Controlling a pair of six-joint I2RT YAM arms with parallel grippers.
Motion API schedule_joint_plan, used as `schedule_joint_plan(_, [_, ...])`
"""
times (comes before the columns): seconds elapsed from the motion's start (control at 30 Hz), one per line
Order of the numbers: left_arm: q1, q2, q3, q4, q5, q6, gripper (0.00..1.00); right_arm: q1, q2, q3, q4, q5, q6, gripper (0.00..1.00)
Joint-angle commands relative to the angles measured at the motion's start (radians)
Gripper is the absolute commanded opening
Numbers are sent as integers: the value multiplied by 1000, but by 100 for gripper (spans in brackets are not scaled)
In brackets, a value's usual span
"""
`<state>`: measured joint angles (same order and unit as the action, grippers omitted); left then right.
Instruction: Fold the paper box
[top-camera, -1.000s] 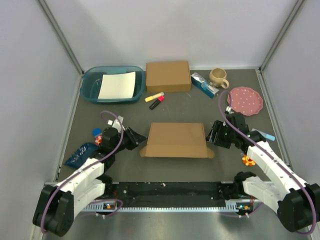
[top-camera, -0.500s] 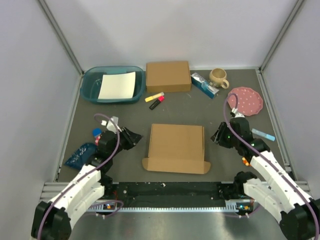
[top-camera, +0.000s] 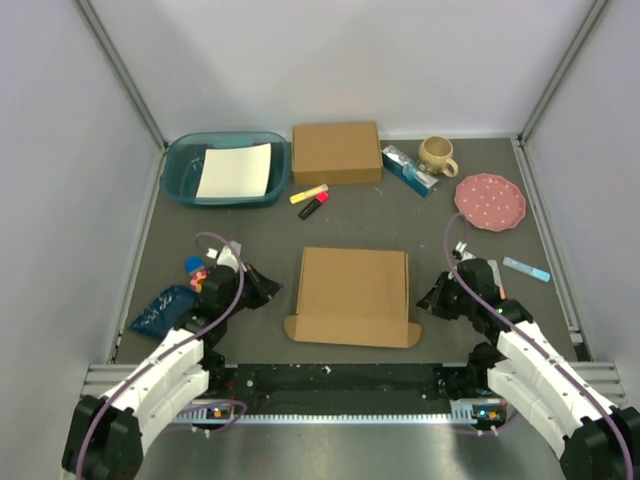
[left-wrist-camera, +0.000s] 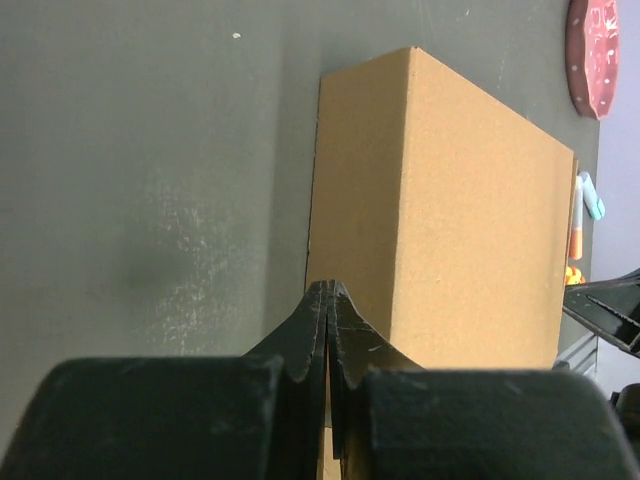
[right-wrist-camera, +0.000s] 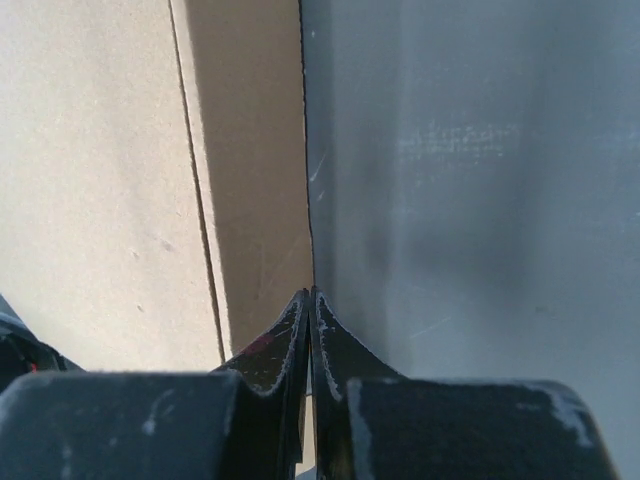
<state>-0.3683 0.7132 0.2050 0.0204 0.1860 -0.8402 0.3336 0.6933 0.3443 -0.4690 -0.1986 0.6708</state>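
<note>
The paper box (top-camera: 355, 295) lies closed and flat in the middle of the table, with small tabs sticking out at its two near corners. My left gripper (top-camera: 270, 290) is shut and empty, a short way off the box's left side. In the left wrist view its fingertips (left-wrist-camera: 328, 288) point at the box's side wall (left-wrist-camera: 360, 200). My right gripper (top-camera: 430, 298) is also shut and empty, just off the right side. In the right wrist view it (right-wrist-camera: 307, 293) sits by the box's edge (right-wrist-camera: 250, 180).
At the back stand a teal tub (top-camera: 190, 180) holding white paper, a smaller cardboard box (top-camera: 336, 152), a blue carton (top-camera: 409, 169) and a mug (top-camera: 437, 154). Yellow and red markers (top-camera: 310, 198), a pink plate (top-camera: 490, 201), a blue pen (top-camera: 526, 268) and a blue bag (top-camera: 160, 310) lie around.
Both grippers have closed and are still close to the box's sides. The box has settled flat with its lid down.
</note>
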Motion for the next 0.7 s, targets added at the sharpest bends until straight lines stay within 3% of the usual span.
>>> schedule_joint_plan(0.0, [-1, 57, 17, 154, 53, -7, 0, 8, -21, -16, 121, -70, 59, 0])
schedule_joint_plan(0.23, [-1, 195, 16, 251, 141, -13, 0, 8, 9, -37, 170, -122, 73, 0])
schedule_joint_plan(0.67, [-11, 198, -16, 254, 190, -19, 0, 8, 18, -73, 199, -160, 79, 0])
